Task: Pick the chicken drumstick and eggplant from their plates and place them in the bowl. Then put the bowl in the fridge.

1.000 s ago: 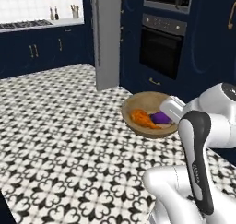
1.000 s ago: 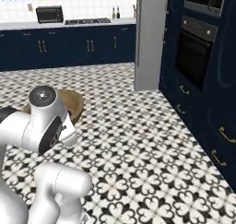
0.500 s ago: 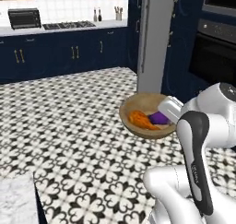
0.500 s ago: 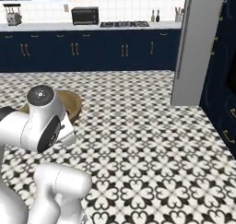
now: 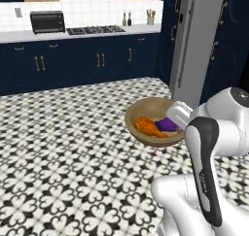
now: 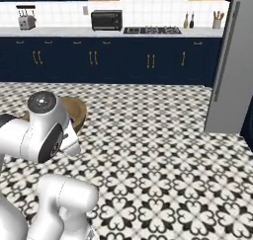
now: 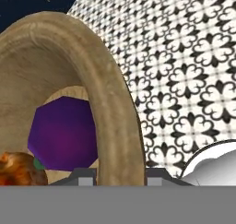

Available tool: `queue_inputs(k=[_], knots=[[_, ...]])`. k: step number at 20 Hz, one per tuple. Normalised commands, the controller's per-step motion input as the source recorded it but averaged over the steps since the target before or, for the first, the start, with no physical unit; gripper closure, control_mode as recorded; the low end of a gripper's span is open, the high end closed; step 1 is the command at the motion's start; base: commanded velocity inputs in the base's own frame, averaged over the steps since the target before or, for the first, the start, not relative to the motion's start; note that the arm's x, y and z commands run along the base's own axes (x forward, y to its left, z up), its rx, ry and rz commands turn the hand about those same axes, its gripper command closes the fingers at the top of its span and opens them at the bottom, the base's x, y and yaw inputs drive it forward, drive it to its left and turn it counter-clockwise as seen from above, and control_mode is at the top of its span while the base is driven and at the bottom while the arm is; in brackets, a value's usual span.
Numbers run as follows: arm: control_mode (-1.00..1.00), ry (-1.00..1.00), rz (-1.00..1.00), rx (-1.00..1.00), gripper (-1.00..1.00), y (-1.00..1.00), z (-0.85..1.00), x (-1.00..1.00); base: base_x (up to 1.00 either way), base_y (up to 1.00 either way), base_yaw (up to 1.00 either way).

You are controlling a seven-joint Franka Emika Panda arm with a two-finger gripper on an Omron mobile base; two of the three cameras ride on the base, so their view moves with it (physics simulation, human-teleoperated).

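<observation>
The jaws are clamped across the thick rim of the round light-brown wooden bowl (image 7: 113,103): in the hand view one dark finger tip (image 7: 83,177) stands inside the wall and the other outside it, with the rim running straight up between them. So the bowl is carried by its near edge, and its hollow lies to the inner side of the jaws. Just inside that wall sits the dark purple rounded eggplant (image 7: 64,133), and beyond it, further from the grip, the orange-brown chicken drumstick (image 7: 18,170). From the left base view the drumstick (image 5: 148,126) lies with its long axis across the bowl, beside the eggplant (image 5: 168,125), both resting low in the bowl (image 5: 141,111), which hangs above the patterned black-and-white tiled floor (image 5: 63,147).

What the coming move turns on: the tall grey metallic fridge (image 5: 194,41) stands ahead of the jaws and off toward the arm's right, well apart from the bowl, and its doors look closed.
</observation>
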Motion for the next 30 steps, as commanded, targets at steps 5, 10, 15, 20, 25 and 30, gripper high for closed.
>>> queue_inputs(k=[5, 10, 15, 20, 25, 30], knots=[[1.00, 0.00, 0.00, 0.00, 1.00, 0.00, 0.00, 0.00, 1.00, 0.00, 0.08], [1.00, 0.00, 0.00, 0.00, 1.00, 0.00, 0.00, 0.00, 1.00, 0.29, -0.03], [1.00, 0.00, 0.00, 0.00, 1.00, 0.00, 0.00, 0.00, 1.00, 0.73, -0.15], [1.00, 0.00, 0.00, 0.00, 1.00, 0.00, 0.00, 0.00, 1.00, 0.76, -0.18], [1.00, 0.00, 0.00, 0.00, 1.00, 0.00, 0.00, 0.00, 1.00, 0.62, -0.27], [1.00, 0.00, 0.00, 0.00, 1.00, 0.00, 0.00, 0.00, 0.89, 0.64, -0.49]])
